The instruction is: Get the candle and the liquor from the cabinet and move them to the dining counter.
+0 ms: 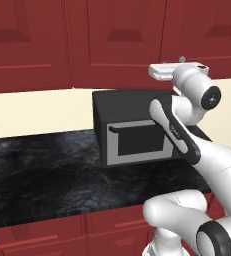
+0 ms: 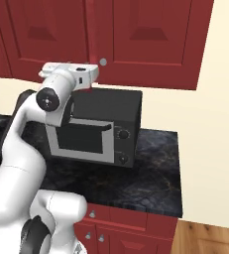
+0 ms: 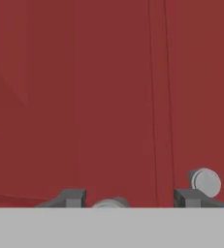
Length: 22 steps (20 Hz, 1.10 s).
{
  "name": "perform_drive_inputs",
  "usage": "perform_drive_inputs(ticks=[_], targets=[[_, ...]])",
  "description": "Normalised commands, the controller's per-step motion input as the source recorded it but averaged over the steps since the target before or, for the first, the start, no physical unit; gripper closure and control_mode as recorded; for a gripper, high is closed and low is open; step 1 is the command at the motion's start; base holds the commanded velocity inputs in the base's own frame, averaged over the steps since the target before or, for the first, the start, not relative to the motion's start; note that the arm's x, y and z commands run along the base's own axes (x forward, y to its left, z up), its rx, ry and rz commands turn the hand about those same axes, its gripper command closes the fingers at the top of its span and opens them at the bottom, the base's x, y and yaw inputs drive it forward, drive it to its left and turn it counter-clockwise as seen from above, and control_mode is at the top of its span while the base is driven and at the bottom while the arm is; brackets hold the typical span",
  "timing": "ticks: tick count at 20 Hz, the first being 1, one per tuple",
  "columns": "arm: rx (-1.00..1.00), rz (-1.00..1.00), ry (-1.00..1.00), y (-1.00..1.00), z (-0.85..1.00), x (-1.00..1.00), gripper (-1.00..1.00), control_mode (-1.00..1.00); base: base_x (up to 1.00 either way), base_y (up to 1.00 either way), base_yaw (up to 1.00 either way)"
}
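Note:
The cabinet (image 1: 112,40) (image 2: 150,39) is a row of dark red panelled wall doors, all shut but the one at my hand, which is slightly ajar, so the candle and the liquor are hidden. My gripper (image 3: 129,199) is raised right up against the doors (image 3: 84,97), above the microwave. It is open, its two dark fingertips (image 3: 70,197) standing wide apart. A round silver knob (image 3: 111,203) peeks up between the fingertips, and a second knob (image 3: 205,182) sits just beyond the right one. From the base views my white hand (image 1: 163,71) (image 2: 81,72) is level with the doors' lower edge, close to a knob (image 1: 182,59) (image 2: 102,62). The dining counter is out of view.
A black microwave (image 1: 132,127) (image 2: 101,126) stands on the black marbled counter (image 1: 47,175) (image 2: 150,168) directly under my hand. Red drawer fronts (image 1: 37,240) run below the counter. A cream wall (image 2: 215,124) closes off the right side.

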Motion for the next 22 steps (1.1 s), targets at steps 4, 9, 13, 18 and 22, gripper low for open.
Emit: perform_drive_inputs(ticks=[4, 9, 13, 18, 22], targets=[[0.00, 0.01, 0.00, 0.35, 0.00, -0.66, 1.00, -1.00, 0.00, 0.00, 0.00], [0.00, 0.00, 0.00, 0.32, 0.00, -0.73, 1.00, -1.00, 0.00, 0.00, 0.00], [0.00, 0.00, 0.00, 0.31, 0.00, -0.77, 1.00, -1.00, 0.00, 0.00, 0.00], [0.00, 0.00, 0.00, 0.29, 0.00, -0.71, 1.00, -1.00, 0.00, 0.00, 0.00], [0.00, 0.00, 0.00, 0.31, 0.00, -0.61, 1.00, -1.00, 0.00, 0.00, 0.00]])
